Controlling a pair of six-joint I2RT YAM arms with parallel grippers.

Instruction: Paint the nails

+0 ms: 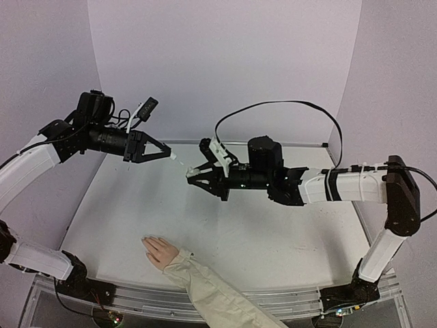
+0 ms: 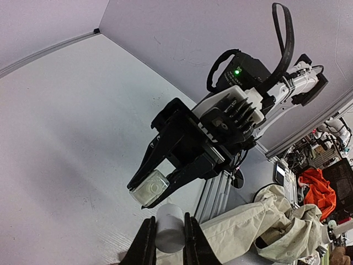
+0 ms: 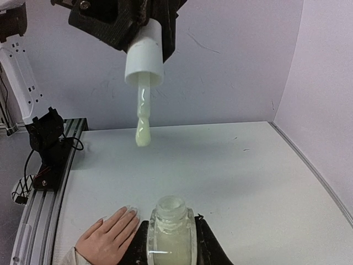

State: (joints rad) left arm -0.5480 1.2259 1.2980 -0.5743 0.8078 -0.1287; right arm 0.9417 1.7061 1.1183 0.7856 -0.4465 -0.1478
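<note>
My left gripper (image 1: 164, 152) is shut on the white brush cap (image 2: 169, 226) of a polish bottle. The brush (image 3: 143, 118) with pale polish on its tip hangs from the cap (image 3: 144, 55) in mid-air. My right gripper (image 1: 192, 176) is shut on the open glass polish bottle (image 3: 171, 234), held above the table. The bottle also shows in the left wrist view (image 2: 149, 187). The two grippers face each other, a short gap apart. The pale pink hand (image 1: 160, 249) with a cream sleeve (image 1: 212, 294) lies flat near the front edge; its nails (image 3: 128, 210) face the back.
White table (image 1: 273, 232) with lilac walls behind and on both sides. A black cable (image 1: 273, 106) arcs above the right arm. Aluminium rails (image 1: 205, 301) run along the front edge.
</note>
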